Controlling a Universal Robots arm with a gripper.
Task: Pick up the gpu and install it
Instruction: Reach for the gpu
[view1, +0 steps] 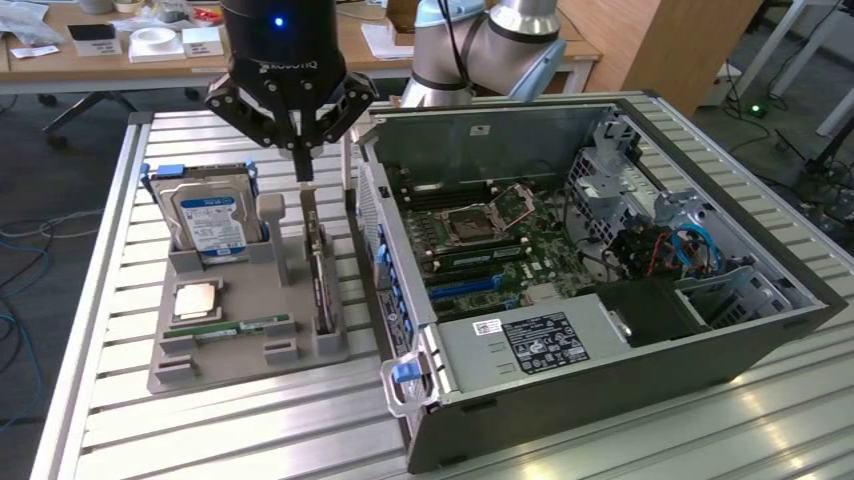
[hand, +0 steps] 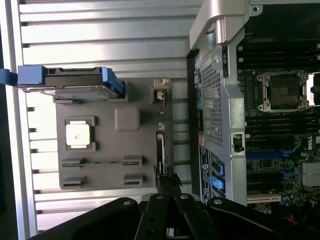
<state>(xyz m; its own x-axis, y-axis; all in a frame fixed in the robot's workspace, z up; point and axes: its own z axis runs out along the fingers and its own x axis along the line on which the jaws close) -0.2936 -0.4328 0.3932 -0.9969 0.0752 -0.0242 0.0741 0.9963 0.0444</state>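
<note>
The gpu, a thin dark card, stands on edge in a slot along the side of the grey parts tray nearest the computer. My gripper hangs just above the card's far end, its fingers shut together into a point. In the wrist view the shut gripper lines up with the end of the gpu. Whether the fingertips touch the card I cannot tell. The card still sits in the tray.
The tray also holds a silver hard drive with a blue label, a CPU and a green RAM stick. The open computer case lies to the exterior view's right, its motherboard exposed. A slatted metal table carries everything.
</note>
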